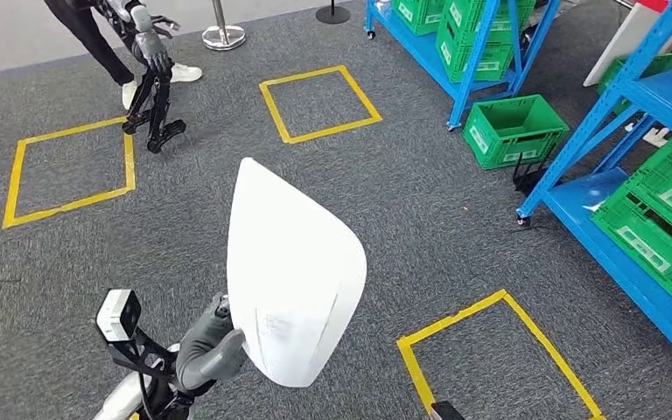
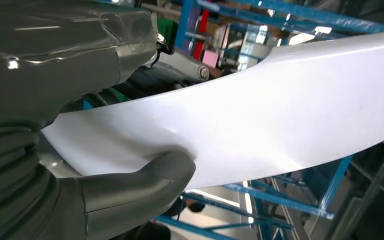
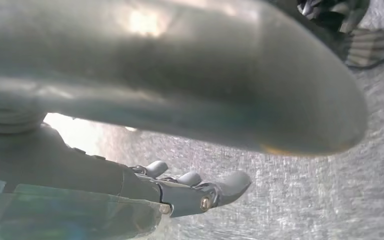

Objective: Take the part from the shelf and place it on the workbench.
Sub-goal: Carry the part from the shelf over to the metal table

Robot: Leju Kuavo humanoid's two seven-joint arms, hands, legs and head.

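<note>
- The robot's left hand (image 1: 214,346) grips the white part (image 1: 290,276) by its lower edge and holds it upright above the grey carpet (image 1: 420,192), its pointed tip up.
- Seen from the left wrist, the thumb (image 2: 145,182) presses one face of the part (image 2: 260,120) while the rest of the hand (image 2: 55,55) closes over the other.
- The right hand (image 3: 200,192) hangs over the carpet (image 3: 305,200) with nothing in it; its fingers (image 3: 230,185) lie loosely extended, though the thick thumb (image 3: 180,75) hides much of the view.
- A yellow taped square (image 1: 499,354) lies on the carpet just right of the part; a second square (image 1: 319,103) sits beyond it and a third (image 1: 70,169) to its far left.
- Blue shelves (image 1: 656,105) stand well to the right of the part, with green crates (image 1: 665,219) on the low tier.
- A further blue rack (image 1: 464,44) with crates stands beyond, and one green crate (image 1: 514,129) rests on the carpet at its foot.
- Another robot (image 1: 149,61) stands beyond the part to the left, a person's legs (image 1: 96,44) just behind it.
- A stanchion base (image 1: 224,35) stands near that robot.
</note>
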